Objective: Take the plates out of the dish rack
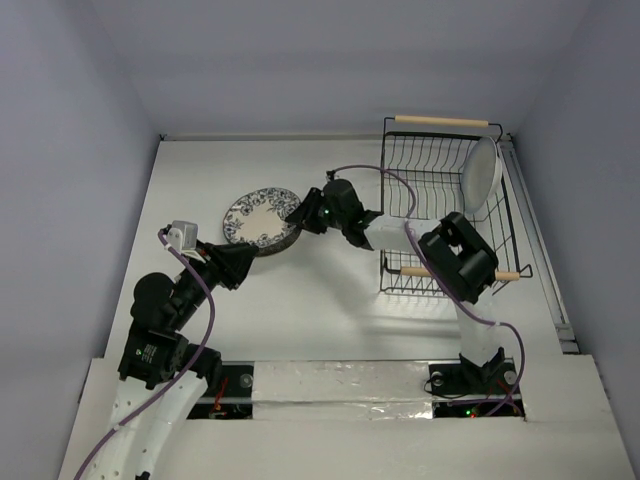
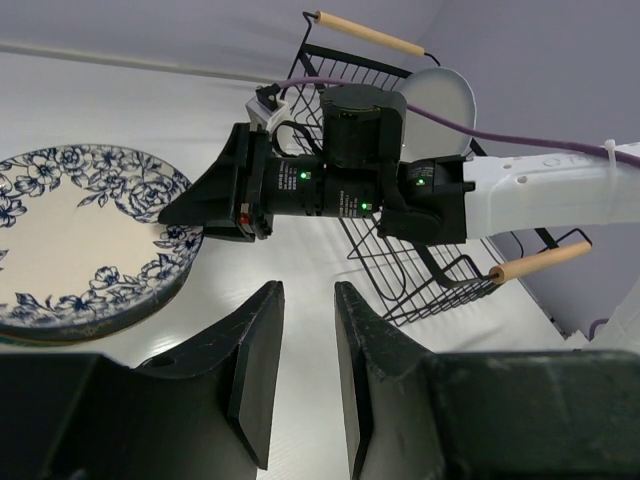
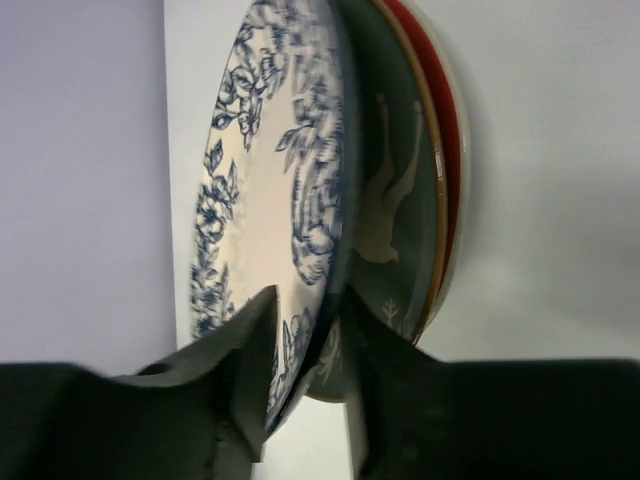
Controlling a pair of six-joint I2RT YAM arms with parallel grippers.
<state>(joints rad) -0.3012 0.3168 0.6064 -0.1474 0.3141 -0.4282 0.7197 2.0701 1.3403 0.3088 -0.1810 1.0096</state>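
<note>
Right end effector (image 1: 296, 214) clamped on the rim of the blue-patterned plate (image 1: 258, 218) atop the stacked plates (image 3: 405, 230), the white plate (image 1: 484, 168) stands on edge in the dish rack (image 1: 420, 165) behind its wrist, nearer this arm than the left.

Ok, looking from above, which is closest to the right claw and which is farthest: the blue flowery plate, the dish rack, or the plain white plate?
1. The blue flowery plate, on the left: the right claw is pinching its rim.
2. The dish rack, to the claw's right.
3. The plain white plate, standing at the rack's far right side.
</note>
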